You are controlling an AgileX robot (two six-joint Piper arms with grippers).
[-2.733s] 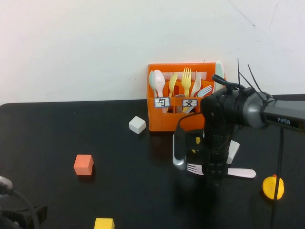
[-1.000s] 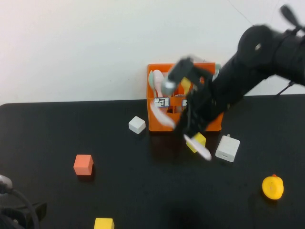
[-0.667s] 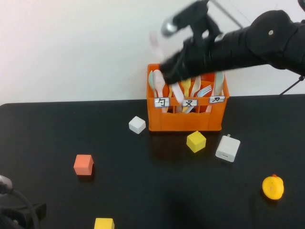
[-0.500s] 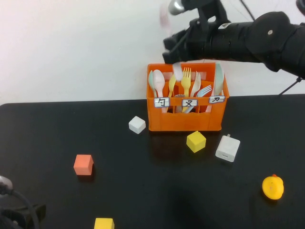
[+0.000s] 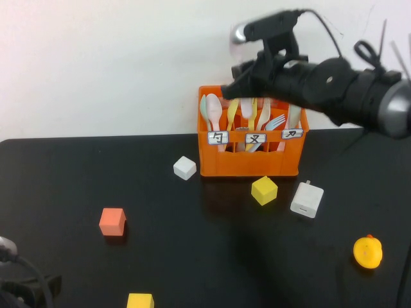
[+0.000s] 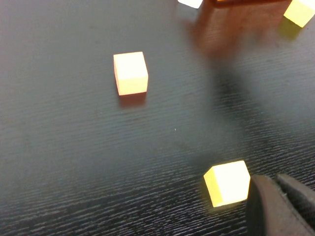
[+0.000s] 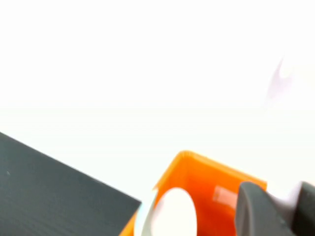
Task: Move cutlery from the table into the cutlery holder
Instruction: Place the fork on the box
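The orange cutlery holder [image 5: 250, 160] stands at the back of the black table [image 5: 192, 256], against the wall. My right gripper [image 5: 232, 88] hovers over its left half, shut on the pale pink fork [image 5: 246, 110]. The fork hangs upright, with its lower end down among the cutlery in the holder. In the right wrist view the fork [image 7: 284, 200] sits between my fingers [image 7: 252, 211], above the holder [image 7: 206, 172]. A pale pink spoon [image 5: 214, 109] stands in the left compartment. My left gripper [image 6: 285, 204] is shut and empty, well above the table's near left, beside a yellow cube [image 6: 227, 183].
A white cube [image 5: 185, 167], a yellow cube [image 5: 264, 190] and a white charger [image 5: 306, 199] lie in front of the holder. A yellow duck [image 5: 368, 251] sits at the right, an orange cube [image 5: 112, 221] at the left and another yellow cube [image 5: 140, 300] at the front edge.
My right arm took the pink fork from the table beside the charger, swung it up above the holder, and has now brought it down lower over the holder. The left arm has not moved.
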